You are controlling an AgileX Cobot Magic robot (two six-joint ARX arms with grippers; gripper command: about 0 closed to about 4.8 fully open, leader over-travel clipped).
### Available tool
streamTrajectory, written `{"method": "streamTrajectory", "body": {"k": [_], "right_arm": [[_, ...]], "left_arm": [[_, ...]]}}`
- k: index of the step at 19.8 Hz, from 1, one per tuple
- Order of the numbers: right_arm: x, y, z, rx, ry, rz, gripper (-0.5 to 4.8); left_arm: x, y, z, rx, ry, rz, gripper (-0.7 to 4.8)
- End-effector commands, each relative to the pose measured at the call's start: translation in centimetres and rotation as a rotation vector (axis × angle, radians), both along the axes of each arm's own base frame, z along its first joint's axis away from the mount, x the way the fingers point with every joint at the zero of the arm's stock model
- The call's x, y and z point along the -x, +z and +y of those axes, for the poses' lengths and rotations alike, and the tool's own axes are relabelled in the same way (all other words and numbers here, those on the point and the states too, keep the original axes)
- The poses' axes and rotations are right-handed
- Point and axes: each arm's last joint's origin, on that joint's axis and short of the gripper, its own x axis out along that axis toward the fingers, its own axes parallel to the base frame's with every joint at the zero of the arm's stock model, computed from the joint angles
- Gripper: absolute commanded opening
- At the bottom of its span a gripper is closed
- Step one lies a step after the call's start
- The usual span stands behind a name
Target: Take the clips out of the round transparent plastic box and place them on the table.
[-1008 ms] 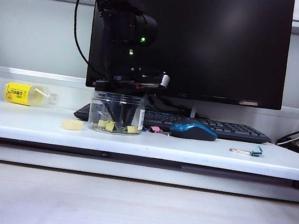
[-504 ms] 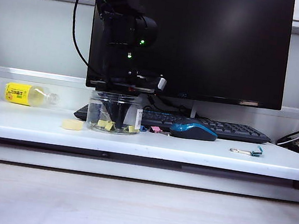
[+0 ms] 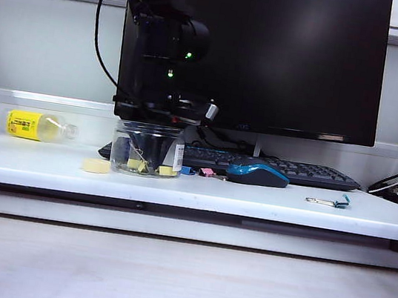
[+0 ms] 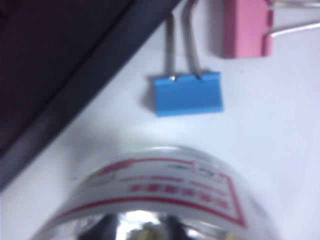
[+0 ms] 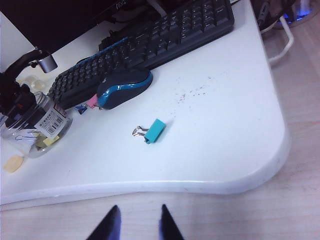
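With the left gripper (image 3: 147, 137) down inside the squat round transparent plastic box (image 3: 147, 150) on the white table (image 3: 266, 202), its opening hidden, a snagged lift could drag the box off the table; the right gripper (image 5: 138, 223) hangs parted and empty.

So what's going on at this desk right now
The left gripper reaches down into the round transparent plastic box, where yellow clips remain. A blue clip and a pink clip already lie on the table. The right gripper hangs open, off the front edge.
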Motion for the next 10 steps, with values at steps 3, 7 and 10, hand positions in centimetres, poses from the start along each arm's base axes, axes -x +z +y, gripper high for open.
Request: {"method": "streamTrajectory", "body": {"k": [3, 7, 10], "right_arm": [[0.0, 0.1, 0.0, 0.005, 0.001, -0.007, 1.07], [0.0, 0.1, 0.0, 0.005, 0.001, -0.007, 1.07], [0.0, 0.1, 0.0, 0.005, 0.001, -0.007, 1.07]], "left_arm": [[0.0, -2.4, 0.0, -0.029, 0.005, 0.091, 1.33], [0.0, -2.7, -0.2, 0.037, 0.002, 0.123, 0.89], [-0.1, -4.2, -0.6, 0.075, -0.003, 0.182, 0.79]]}}
